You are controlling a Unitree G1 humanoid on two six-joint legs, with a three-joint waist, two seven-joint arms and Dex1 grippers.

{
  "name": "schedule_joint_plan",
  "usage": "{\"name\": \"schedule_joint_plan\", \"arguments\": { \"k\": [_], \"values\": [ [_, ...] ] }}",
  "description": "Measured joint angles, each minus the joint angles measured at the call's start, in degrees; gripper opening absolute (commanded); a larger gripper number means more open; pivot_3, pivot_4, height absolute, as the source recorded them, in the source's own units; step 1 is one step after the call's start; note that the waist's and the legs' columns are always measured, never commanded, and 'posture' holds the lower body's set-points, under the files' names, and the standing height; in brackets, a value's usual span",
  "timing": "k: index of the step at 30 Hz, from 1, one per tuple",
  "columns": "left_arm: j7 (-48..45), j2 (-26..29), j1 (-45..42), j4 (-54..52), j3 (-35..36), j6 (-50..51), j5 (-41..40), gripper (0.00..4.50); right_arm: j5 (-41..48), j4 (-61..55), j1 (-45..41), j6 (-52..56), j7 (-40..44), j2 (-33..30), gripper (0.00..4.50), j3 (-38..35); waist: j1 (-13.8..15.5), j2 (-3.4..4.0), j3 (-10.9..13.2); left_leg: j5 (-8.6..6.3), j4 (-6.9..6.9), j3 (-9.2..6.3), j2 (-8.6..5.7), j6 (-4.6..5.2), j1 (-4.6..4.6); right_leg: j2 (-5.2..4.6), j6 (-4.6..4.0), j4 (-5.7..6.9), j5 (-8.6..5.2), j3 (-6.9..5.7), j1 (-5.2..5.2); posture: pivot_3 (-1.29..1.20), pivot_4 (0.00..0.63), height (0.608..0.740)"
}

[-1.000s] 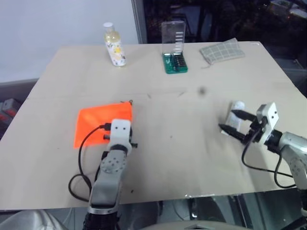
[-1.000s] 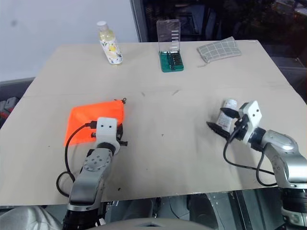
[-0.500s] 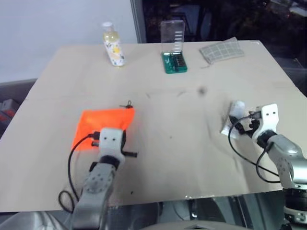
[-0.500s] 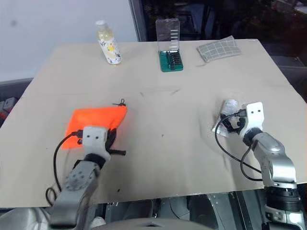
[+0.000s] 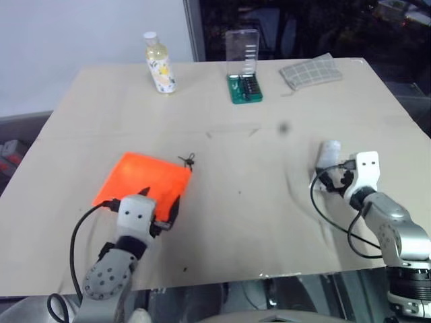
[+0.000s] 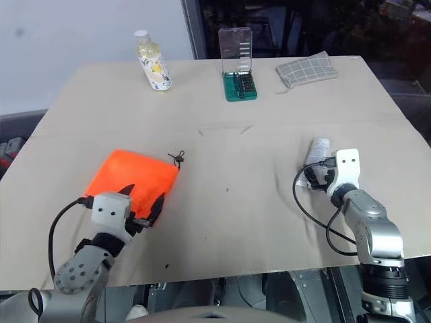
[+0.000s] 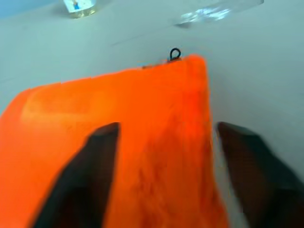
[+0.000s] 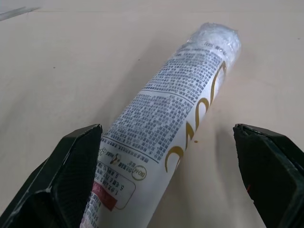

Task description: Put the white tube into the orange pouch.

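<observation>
The white tube [image 8: 164, 137] lies flat on the counter [image 6: 236, 188] at the right, its long axis running near to far, between the spread fingers of the right hand [image 6: 322, 176]. Well apart on the left, the orange pouch [image 5: 143, 178] lies with its cord [image 5: 189, 160] at the far right corner; the left hand [image 7: 161, 190] gapes over its near edge. A yellowish bottle [image 5: 160, 62], a green bit case [image 5: 245, 86] and a checked cloth [image 5: 310, 70] stand along the far edge.

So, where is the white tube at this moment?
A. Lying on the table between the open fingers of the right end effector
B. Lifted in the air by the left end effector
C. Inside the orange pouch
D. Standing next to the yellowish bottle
A: the white tube lies on the table between the spread fingers of the right end effector, apart from the orange pouch.
</observation>
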Motion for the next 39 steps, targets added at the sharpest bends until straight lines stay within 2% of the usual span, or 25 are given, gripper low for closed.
{"name": "schedule_joint_plan", "arguments": {
  "k": [5,10,17,20,24,28,34,37,39],
  "values": [
    [0.7,0.0,-1.0,0.4,-1.0,1.3,1.6,4.37,-0.3,0.2,-0.1,0.5,0.0,0.6,4.50,0.8,-0.2,0.00,0.0,0.00,0.00,-0.01,-0.01,0.00,0.00,-0.01,0.00,0.00,0.00,-0.01,0.01,0.00,0.150,0.740],
    [-0.8,3.0,-1.2,1.2,-5.4,2.0,5.0,4.37,-0.3,0.5,-0.1,0.2,0.1,0.7,4.50,1.0,-0.4,0.00,0.0,0.00,0.00,0.00,-0.02,0.00,0.00,0.00,0.00,0.00,0.00,-0.01,0.01,0.00,0.150,0.740],
    [1.2,2.4,-2.4,2.3,-6.7,4.1,8.2,4.37,-0.5,0.6,-0.1,0.2,0.2,0.6,4.50,1.1,-0.4,-0.01,0.0,0.00,0.00,-0.06,-0.01,0.00,0.00,-0.01,0.00,0.00,0.00,-0.04,0.02,0.00,0.150,0.740],
    [3.9,0.6,-2.5,2.3,-6.5,4.5,9.5,4.37,-2.8,0.5,0.1,-1.0,1.6,-2.4,4.50,3.8,-0.4,-0.05,0.0,0.00,0.00,-0.06,-0.02,0.00,0.00,-0.02,0.00,-0.01,0.00,-0.05,0.02,0.00,0.150,0.740],
    [4.9,-0.2,-2.3,2.3,-6.4,4.6,10.1,4.37,-4.3,0.6,0.1,-1.7,2.5,-3.3,4.50,5.2,-0.4,-0.19,-0.1,0.00,0.00,-0.13,0.00,0.00,-0.01,-0.02,0.00,-0.01,0.00,-0.12,0.03,0.00,0.150,0.740],
    [5.7,-1.2,-1.8,2.3,-6.3,4.5,10.1,4.37,-2.1,0.7,-1.8,2.7,1.1,0.9,4.50,4.0,-0.7,-0.21,-0.2,0.00,0.00,-0.13,0.02,0.00,0.02,-0.02,0.00,0.00,0.00,-0.11,0.04,0.00,0.150,0.740],
    [5.8,-1.9,-2.0,2.5,-6.2,4.4,10.1,4.37,-0.2,0.6,-4.3,8.3,-0.9,3.3,4.50,2.2,-0.9,-0.21,-0.2,0.00,0.01,-0.14,0.00,0.00,0.04,-0.02,0.00,0.02,0.00,-0.10,0.04,0.00,0.150,0.740],
    [5.7,-2.0,-2.0,2.6,-6.2,4.2,10.0,4.42,0.7,0.5,-4.6,9.5,-2.0,4.8,3.79,0.0,-0.9,-0.24,-0.2,0.00,0.01,-0.15,0.01,0.00,0.03,-0.02,0.00,0.02,0.00,-0.11,0.05,0.00,0.150,0.740],
    [5.7,-2.1,-1.9,2.8,-6.2,3.8,10.0,4.42,2.4,0.6,-5.0,10.9,-3.3,6.2,2.77,-2.8,-0.8,-0.24,-0.2,0.00,0.01,-0.15,0.00,0.00,0.02,-0.03,0.00,0.02,0.00,-0.11,0.05,0.00,0.150,0.740]
  ]
}}
